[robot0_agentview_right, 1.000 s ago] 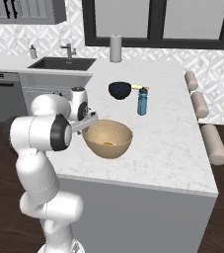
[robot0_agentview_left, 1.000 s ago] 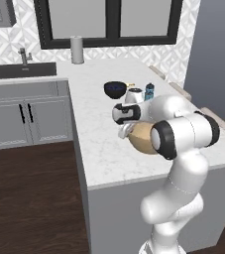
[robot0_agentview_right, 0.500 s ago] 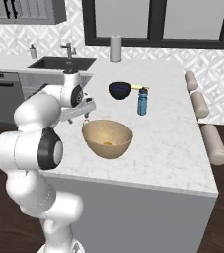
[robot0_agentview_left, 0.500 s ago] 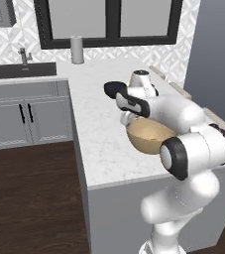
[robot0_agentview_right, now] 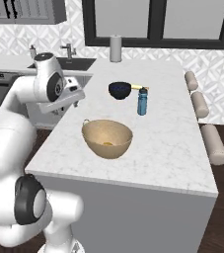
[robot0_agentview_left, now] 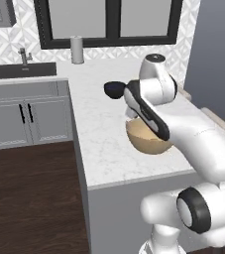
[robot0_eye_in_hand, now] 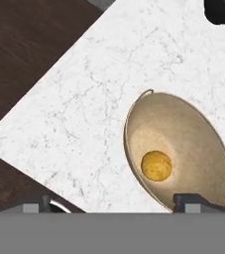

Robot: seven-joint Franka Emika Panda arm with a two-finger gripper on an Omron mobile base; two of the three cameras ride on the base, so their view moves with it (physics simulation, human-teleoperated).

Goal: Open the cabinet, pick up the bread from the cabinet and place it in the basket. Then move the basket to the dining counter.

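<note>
Hiding part of the basket in the left view, the arm's gripper stands released.

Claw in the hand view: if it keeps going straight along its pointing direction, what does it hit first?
Most likely the basket, near its rim, with the bread lying inside it just ahead of the open claw. Depth is unclear; slightly off, it would meet the dining counter instead.
</note>
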